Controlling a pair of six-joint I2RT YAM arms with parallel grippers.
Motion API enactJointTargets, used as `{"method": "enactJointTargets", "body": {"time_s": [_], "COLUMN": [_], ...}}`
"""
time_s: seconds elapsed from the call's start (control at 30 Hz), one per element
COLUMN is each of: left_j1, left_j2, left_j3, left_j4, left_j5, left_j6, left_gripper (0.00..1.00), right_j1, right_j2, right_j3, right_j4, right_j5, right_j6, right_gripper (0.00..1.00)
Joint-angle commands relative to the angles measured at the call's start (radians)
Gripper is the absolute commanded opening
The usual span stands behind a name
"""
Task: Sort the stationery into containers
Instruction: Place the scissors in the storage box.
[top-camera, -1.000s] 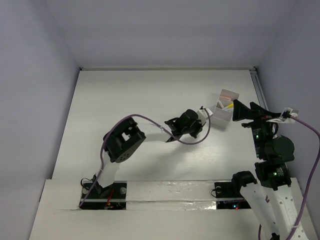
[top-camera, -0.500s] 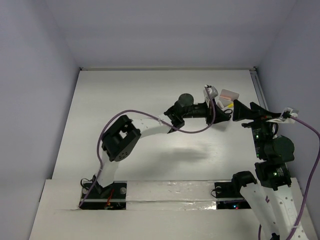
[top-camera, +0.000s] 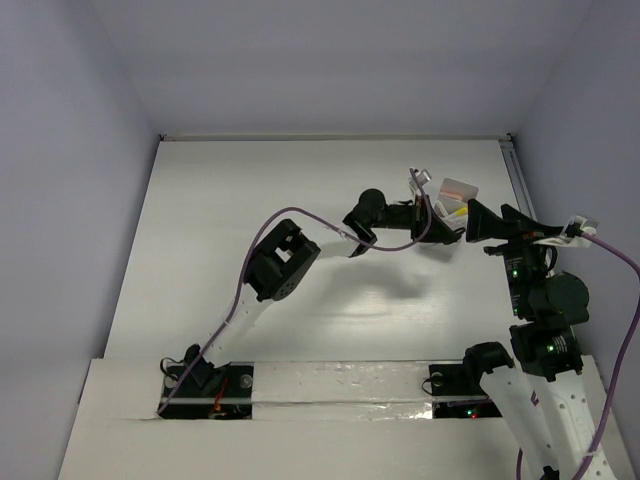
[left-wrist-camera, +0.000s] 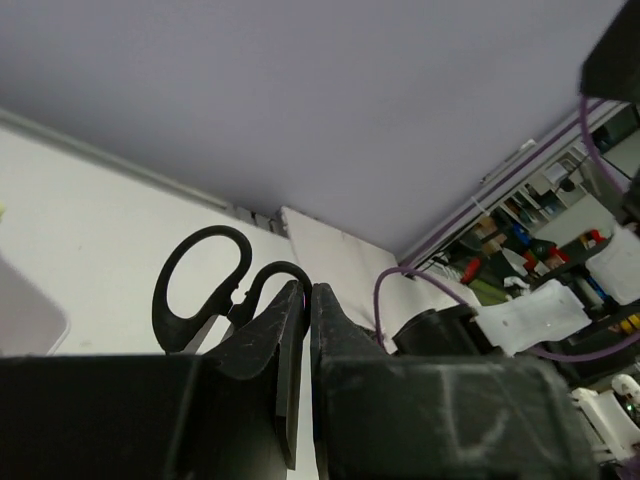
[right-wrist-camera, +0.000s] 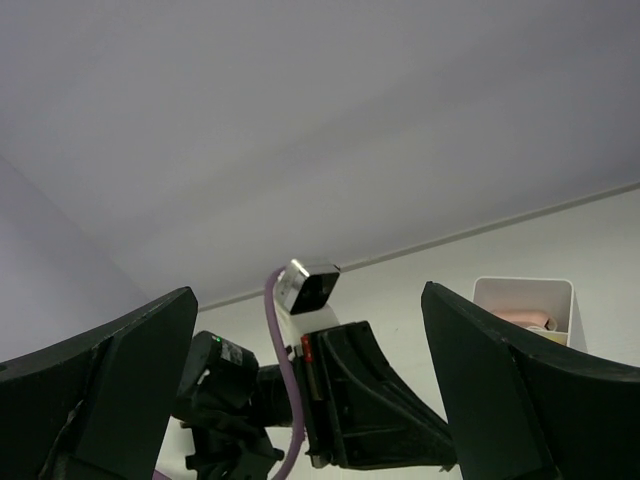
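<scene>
Robot lab, white enclosure (top-camera: 330, 70), cluttered shelves (left-wrist-camera: 512, 232)

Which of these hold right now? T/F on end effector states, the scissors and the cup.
1. The left end effector is shut on the scissors. True.
2. The right end effector grips a pen. False: it is open with nothing between its fingers.
3. The scissors lie flat on the table. False: the left end effector holds them, handles sticking out past its fingers.
4. The white cup stands on the right half of the table. True.
</scene>
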Motion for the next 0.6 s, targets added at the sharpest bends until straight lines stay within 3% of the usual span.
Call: {"method": "enactJointTargets", "body": {"time_s": [0.0,0.13,0.3,0.57], "left_j1": [-0.006,-0.006,0.003,0.013], "left_j2": [-0.032,0.024,0.155,0.211], "left_j3": [0.1,0.189,0.406,0.482], "left_j4": [0.225,0.19,0.087,0.035], "left_j5": [0.043,0.051,0.071,0.071], "left_j6": [-0.042,-0.045,-0.053,-0.036], "left_gripper": [0.0,0.0,0.0,0.0], "right_j1": [-0.007,-0.007,-0.007,-0.007], "right_j2": [-0.005,-0.004,-0.005,-0.013], "right_j3": [0.029,0.027,0.027,0.032], "right_j4": [0.012,0.014,0.017,0.015], "right_j5": [0.007,0.004,-0.001,-0.012], "right_j6": [-0.012,-0.01,-0.01,-0.01], "right_gripper": [1.0,1.0,1.0,1.0]}}
